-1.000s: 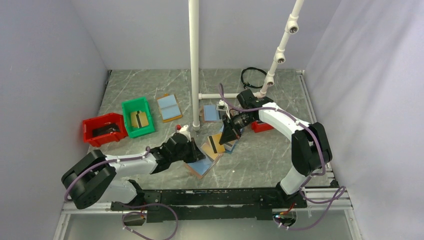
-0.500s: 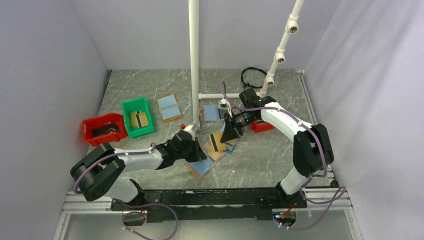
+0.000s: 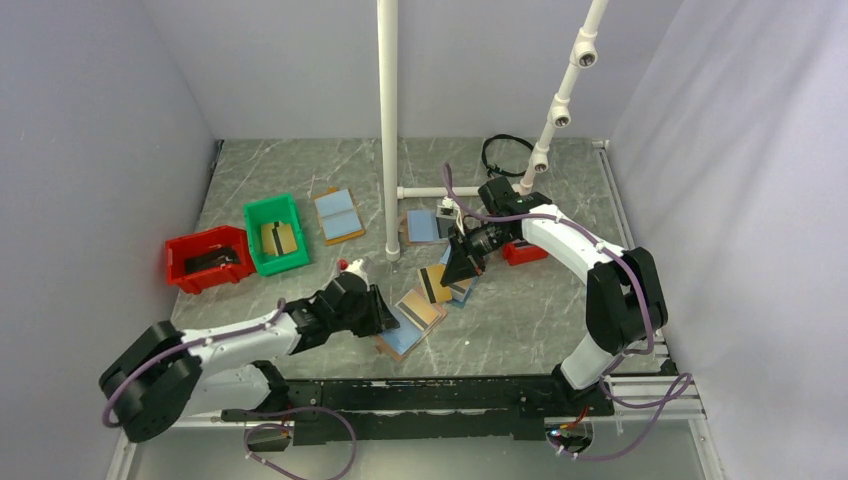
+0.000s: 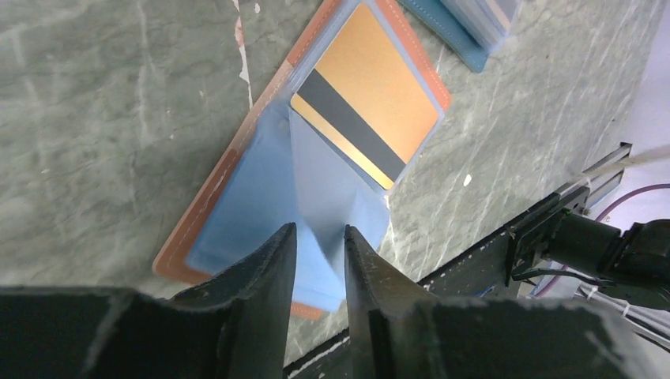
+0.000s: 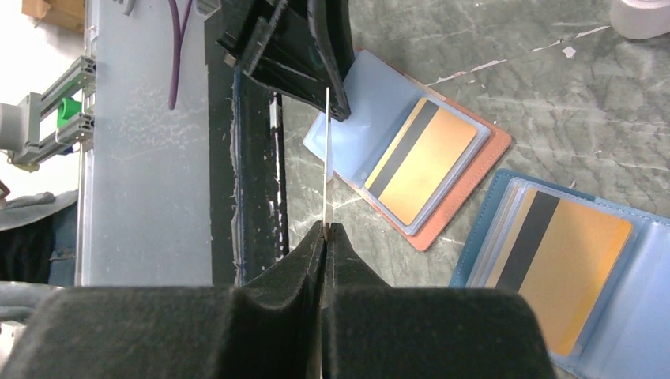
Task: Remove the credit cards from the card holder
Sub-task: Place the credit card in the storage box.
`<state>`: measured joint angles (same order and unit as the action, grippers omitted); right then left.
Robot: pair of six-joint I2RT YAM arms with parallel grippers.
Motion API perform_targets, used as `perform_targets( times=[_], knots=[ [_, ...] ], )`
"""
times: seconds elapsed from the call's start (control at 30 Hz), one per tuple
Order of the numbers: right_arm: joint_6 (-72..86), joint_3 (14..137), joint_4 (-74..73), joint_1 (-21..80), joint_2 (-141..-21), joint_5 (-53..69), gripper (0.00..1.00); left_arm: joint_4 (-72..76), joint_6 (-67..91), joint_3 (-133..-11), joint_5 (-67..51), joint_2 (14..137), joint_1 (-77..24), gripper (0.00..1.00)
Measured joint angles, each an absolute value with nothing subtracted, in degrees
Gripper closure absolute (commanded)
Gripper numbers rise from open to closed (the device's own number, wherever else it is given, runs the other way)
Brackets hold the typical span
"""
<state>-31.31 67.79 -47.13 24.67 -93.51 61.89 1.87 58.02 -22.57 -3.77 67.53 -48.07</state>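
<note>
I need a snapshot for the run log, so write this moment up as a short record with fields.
left gripper: jaws slightly apart, over the blue half of the card holder
right gripper: shut on a thin card, seen edge-on
card holder: open flat, tan rim; one blue half shows no card, the other holds a gold card with a dark stripe
navy-rimmed holder: beside it, open, also showing a striped gold card
thin card's colour: cannot tell

Bright, even overhead light; shadows on the surface are soft. In the wrist views, the left end effector fingers and right end effector fingers are slightly soft. The right wrist view is partly overexposed.
</note>
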Motion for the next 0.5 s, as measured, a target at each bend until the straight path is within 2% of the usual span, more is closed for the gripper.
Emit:
perform_targets(
  times=[0.1, 0.2, 0.27, 0.37, 0.5],
  knots=[
    [-31.31, 67.77, -47.13, 24.67, -93.51, 61.93, 1.00, -2.02, 58.15, -22.46, -2.55, 62.17, -48.07, 0.57],
    [-31.31, 67.77, -47.13, 24.67, -93.51, 62.04, 1.00, -6.94, 57.74, -22.46, -1.26, 55.07, -48.07, 0.31],
    [-31.31, 67.77, -47.13, 24.67, -93.51, 62.06, 1.00, -10.72, 57.34, -22.48, 0.34, 49.74, -48.07, 0.20],
    [-31.29, 67.77, -47.13, 24.67, -93.51, 62.06, 1.00, -15.97, 56.60, -22.48, 2.96, 41.74, -48.05, 0.13],
    [-31.29, 67.77, -47.13, 24.67, -93.51, 62.11, 1.00, -18.92, 54.24, -22.39, 4.82, 31.33, -47.94, 0.11]
  ],
)
